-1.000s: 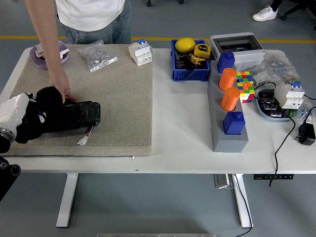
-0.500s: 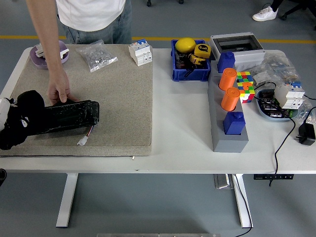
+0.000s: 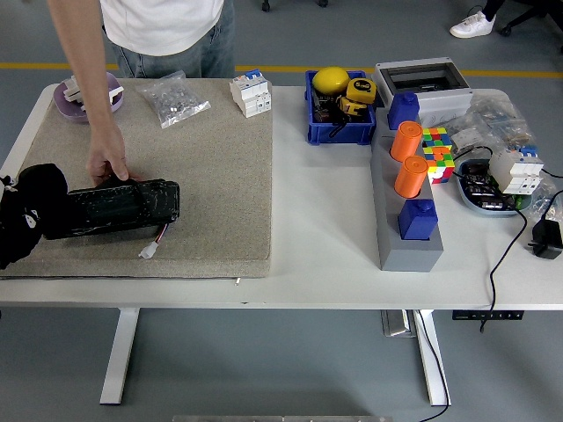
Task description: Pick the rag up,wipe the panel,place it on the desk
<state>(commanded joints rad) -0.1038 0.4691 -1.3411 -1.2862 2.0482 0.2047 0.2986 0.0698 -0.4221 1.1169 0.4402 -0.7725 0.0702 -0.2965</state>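
Note:
A long black panel (image 3: 119, 207) lies on the beige mat (image 3: 211, 167), with a red-and-white lead and a white plug at its lower right end. At the picture's left edge my left hand (image 3: 25, 220) is a black lump, bunched around a black rag (image 3: 40, 189) that touches the panel's left end. Hand and rag are both black and hard to tell apart. A person's hand (image 3: 109, 162) presses on the panel's far edge from across the table.
On the mat's far side are a purple bowl with white parts in it, a bag of small parts (image 3: 174, 98) and a white breaker (image 3: 250, 93). To the right stand a blue bin (image 3: 339, 110), a grey rack (image 3: 406, 220) with orange cylinders, a colour cube (image 3: 436, 149) and cables.
My left hand with the rag has slid left along the panel, from its left part to its left end, and the white forearm has left the picture. The person's hand stays on the panel.

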